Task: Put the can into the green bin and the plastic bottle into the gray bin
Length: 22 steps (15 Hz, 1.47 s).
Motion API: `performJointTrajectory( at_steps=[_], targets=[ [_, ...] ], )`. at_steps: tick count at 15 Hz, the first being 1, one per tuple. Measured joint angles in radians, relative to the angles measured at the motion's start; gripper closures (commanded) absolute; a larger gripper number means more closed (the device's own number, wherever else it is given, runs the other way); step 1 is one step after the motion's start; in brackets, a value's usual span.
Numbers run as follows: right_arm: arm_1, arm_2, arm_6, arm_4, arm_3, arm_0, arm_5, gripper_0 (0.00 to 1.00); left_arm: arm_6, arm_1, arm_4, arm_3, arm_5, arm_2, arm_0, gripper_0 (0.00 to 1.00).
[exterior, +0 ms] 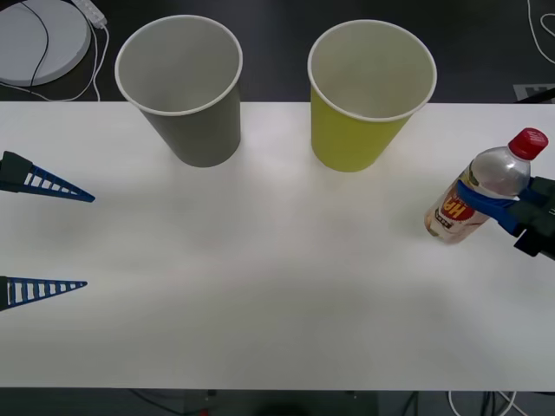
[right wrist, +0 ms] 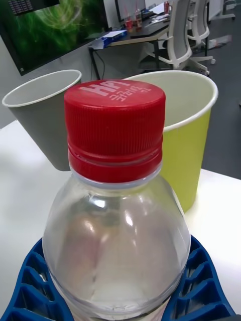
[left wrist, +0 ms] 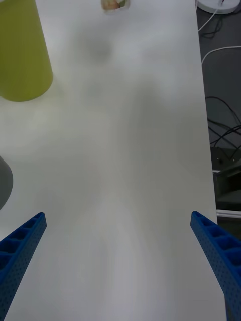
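our right hand (exterior: pixel 496 208) grips the small clear red-capped plastic bottle (exterior: pixel 482 187) mid-body at the white counter's (exterior: pixel 260 286) right edge; it looks light, slick and crushable. our left hand (exterior: pixel 74 238) waits open.

The right gripper (exterior: pixel 501 208) runs off the front view's right edge, so its body is cut away; one of its fingers (right wrist: pixel 30 281) shows plainly across the bottle (right wrist: pixel 118 241). The bottle's base is lost below the right wrist view, and its label (exterior: pixel 457 211) is perhaps too tilted to read. The left gripper (exterior: pixel 87 240) is cut by the left edge. The gray bin (left wrist: pixel 4 183) shows as a sliver in the left wrist view.
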State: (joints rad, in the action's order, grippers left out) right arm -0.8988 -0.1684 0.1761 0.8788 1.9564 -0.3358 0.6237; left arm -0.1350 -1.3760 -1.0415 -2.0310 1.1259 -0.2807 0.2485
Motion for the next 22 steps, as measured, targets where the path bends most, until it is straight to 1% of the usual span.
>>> performJointTrajectory(
  at_steps=[2,4,9,13,15,18,22],
  targets=[
    [0.000,-0.036,0.056,0.037,0.063,-0.036,0.001,1.00,0.000,0.000,0.000,0.000,0.000,0.000,0.000,0.00],
    [0.000,-0.065,0.096,0.056,0.120,-0.063,0.001,1.00,0.000,0.000,0.000,0.000,0.000,0.000,0.000,0.00],
    [-0.011,-0.097,0.116,0.060,0.217,-0.078,0.002,1.00,0.000,0.000,0.000,0.000,0.000,0.000,0.000,0.00],
    [-0.045,-0.118,0.143,0.060,0.291,-0.078,0.002,1.00,0.000,0.000,0.000,0.000,0.000,0.000,0.000,0.00],
    [-0.068,-0.128,0.179,0.062,0.324,-0.078,0.002,1.00,0.000,0.000,0.000,0.000,0.000,0.000,0.000,0.00],
    [-0.102,-0.158,0.285,0.103,0.384,-0.079,0.002,1.00,0.000,0.000,0.000,0.000,0.000,0.000,0.000,0.00],
    [-0.135,-0.177,0.474,0.216,0.440,-0.027,0.002,1.00,0.000,0.000,0.000,0.000,0.000,0.000,0.000,0.00]
  ],
)
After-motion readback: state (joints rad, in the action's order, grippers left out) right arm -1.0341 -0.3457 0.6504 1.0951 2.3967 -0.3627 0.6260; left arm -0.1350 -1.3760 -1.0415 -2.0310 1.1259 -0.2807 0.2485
